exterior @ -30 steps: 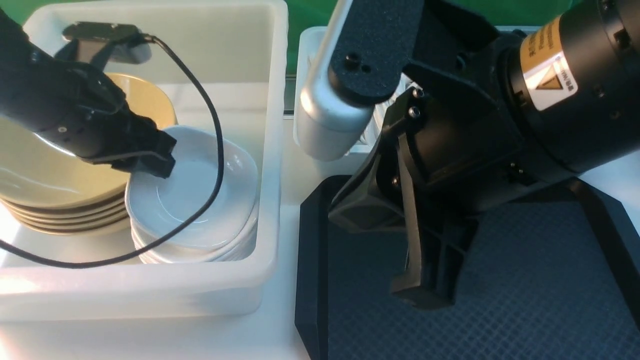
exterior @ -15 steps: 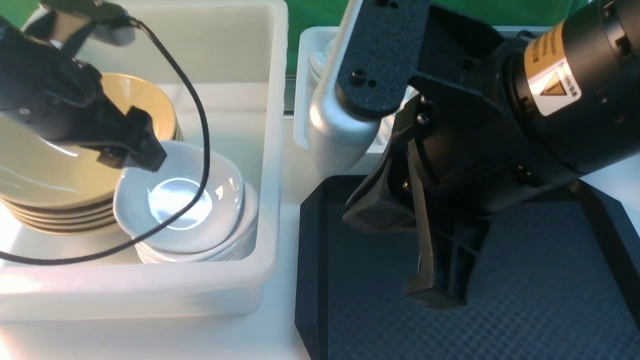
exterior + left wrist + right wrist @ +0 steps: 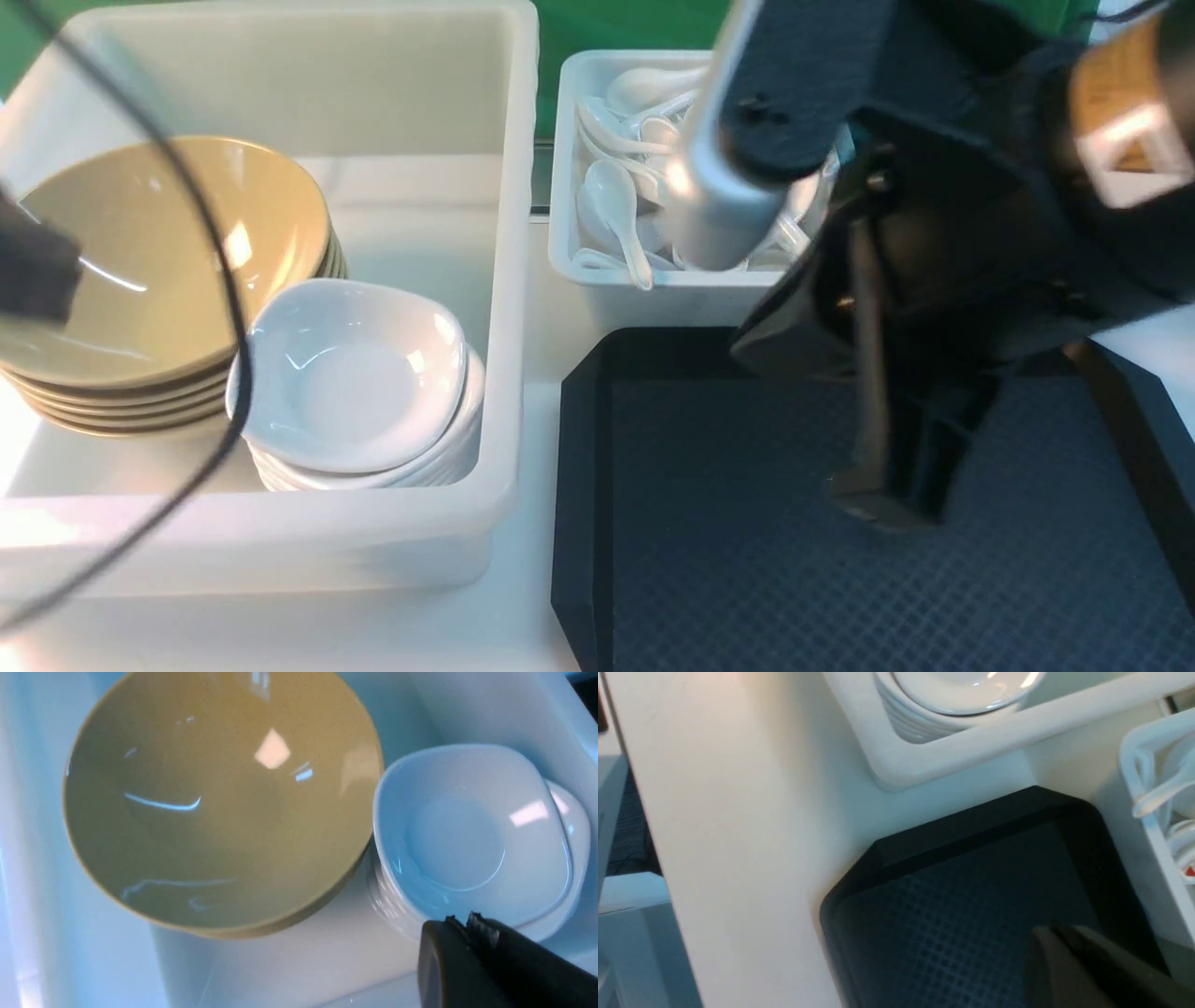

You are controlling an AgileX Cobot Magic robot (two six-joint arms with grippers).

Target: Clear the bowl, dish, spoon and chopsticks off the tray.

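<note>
In the white tub (image 3: 509, 233), crossed by a black cable (image 3: 238, 373), the dish (image 3: 350, 373) tops its stack at 3 o'clock of the bowl (image 3: 159, 252), near the empty, pressed-together left gripper (image 3: 461, 921), while the right gripper (image 3: 882, 495), also pressed together, hangs over the tray (image 3: 579, 485).

The bowl (image 3: 219, 802) is showing olive-tan with fine dark speckles, off to one side of the black left jaws. The dish (image 3: 472, 835) just ahead of those jaws is gleaming white, like the tub (image 3: 509, 233) around it. Beneath the black right jaws the tray (image 3: 962, 905) is showing black with a diamond grid. The spoons (image 3: 611, 201) are shining white; the worktop (image 3: 738, 812) is glowing off-white.
</note>
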